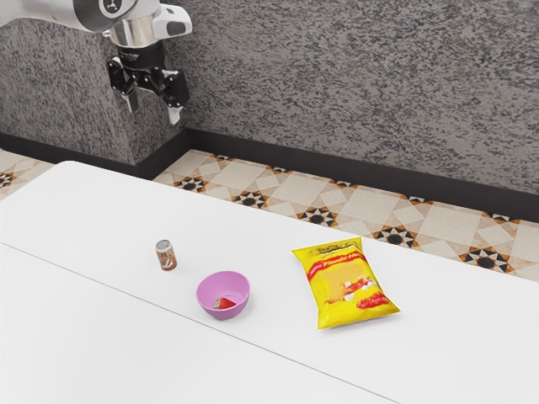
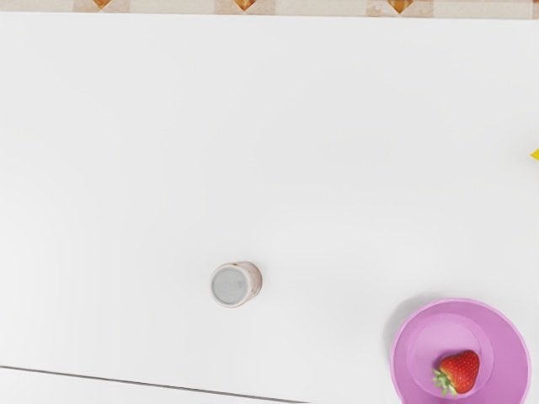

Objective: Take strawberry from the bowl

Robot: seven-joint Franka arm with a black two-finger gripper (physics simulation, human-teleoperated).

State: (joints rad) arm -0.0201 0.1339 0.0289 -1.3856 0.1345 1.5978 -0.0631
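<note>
Inside the pink bowl (image 1: 223, 278), the strawberry (image 2: 463, 369) rests on the bottom. The bowl sits between an upright can (image 1: 167, 256) and a yellow snack bag (image 1: 347, 286). The gripper (image 1: 152, 106) is released, fingers spread, positioned above table (image 1: 93, 219) level.

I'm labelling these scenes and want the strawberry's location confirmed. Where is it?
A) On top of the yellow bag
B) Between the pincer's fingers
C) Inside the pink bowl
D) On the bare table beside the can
C: the strawberry lies on the bottom of the pink bowl, within its walls.
</note>
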